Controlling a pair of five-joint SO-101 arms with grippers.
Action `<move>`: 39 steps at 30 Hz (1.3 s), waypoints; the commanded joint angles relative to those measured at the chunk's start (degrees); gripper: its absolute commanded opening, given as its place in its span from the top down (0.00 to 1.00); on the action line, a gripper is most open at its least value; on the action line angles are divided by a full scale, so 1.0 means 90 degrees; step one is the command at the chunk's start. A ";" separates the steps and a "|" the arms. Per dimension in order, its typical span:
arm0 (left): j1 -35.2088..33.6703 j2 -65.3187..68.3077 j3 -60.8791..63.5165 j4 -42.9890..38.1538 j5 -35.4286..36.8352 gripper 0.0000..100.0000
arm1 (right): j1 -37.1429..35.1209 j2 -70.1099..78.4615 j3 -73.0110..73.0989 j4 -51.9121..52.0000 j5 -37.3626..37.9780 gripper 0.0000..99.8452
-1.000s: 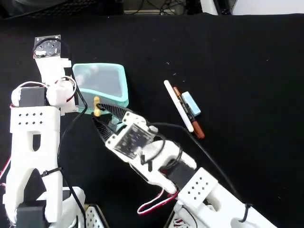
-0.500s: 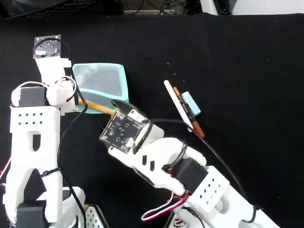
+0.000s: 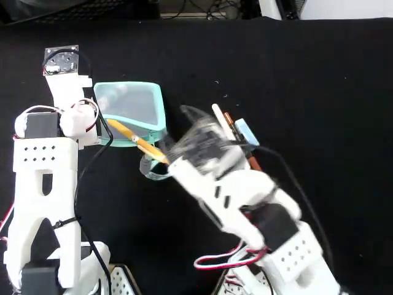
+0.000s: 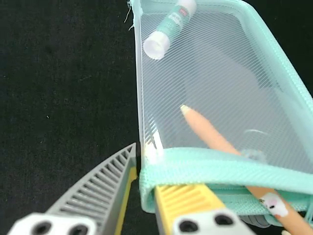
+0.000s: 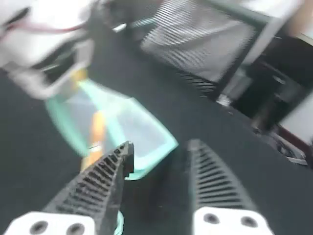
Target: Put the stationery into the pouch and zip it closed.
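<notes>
Had the left claw [image 4: 145,164] pinched shut on the pouch [image 3: 132,103] at the rim of its mouth, at the left of the worktop [image 3: 319,74]. Found a glue stick [image 4: 168,23] already inside, at the far end. Found the pencil [image 3: 136,140] only partly in: tip under the mesh, tail poking out of the mouth on a slant toward the right arm. Had the right claw [image 5: 159,147] spread and empty, near the pencil's tail, with the pouch ahead of it.

Counted three pieces on the worktop just right of that claw: a white pen [image 3: 219,118], a brown pen [image 3: 255,167] and a blue eraser [image 3: 250,135]. Noted the two pens side by side, long axes slanting from far-left to near-right, with the eraser against their right side. Judged the right arm much the nearer to them, the left being taken up with the pouch. Judged that a grip across a pen would need the jaws turned square to that slant.
</notes>
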State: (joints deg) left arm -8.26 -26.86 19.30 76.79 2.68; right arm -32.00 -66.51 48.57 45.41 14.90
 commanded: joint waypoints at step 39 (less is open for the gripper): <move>-0.0005 -0.0020 -0.0054 -0.0029 0.0020 0.97 | -0.0147 0.4488 -0.4850 0.5529 0.0303 0.99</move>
State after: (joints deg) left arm -8.26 -26.86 19.30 76.79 2.68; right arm -34.64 -29.05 8.40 94.37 16.84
